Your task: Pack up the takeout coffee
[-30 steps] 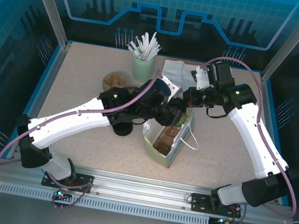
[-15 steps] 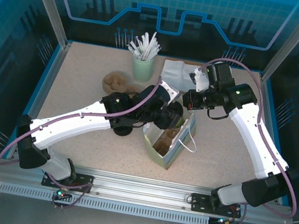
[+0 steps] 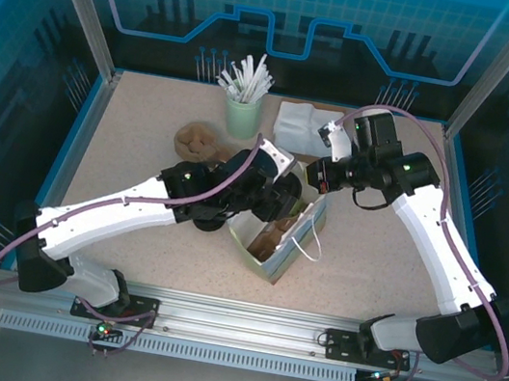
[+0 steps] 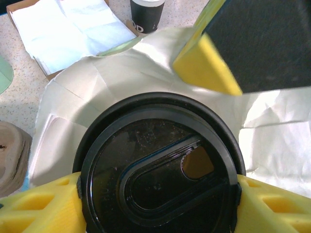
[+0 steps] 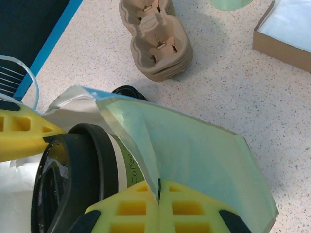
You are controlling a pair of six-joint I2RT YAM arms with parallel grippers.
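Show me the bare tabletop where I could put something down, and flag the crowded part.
Bare: the far-left corner between the tumbler of sticks and the table's left edge; the patch between the paper bag and the right arm. Crowded: the middle, where the left gripper, right gripper, bag and cup carriers meet.

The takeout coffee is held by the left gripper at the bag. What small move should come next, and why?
Probably lower the left gripper a little, straight down, so the takeout coffee sinks into the paper bag. That gripper clamps the lidded cup at the bag's mouth, and the right gripper pinches the bag's edge, which holds it open.
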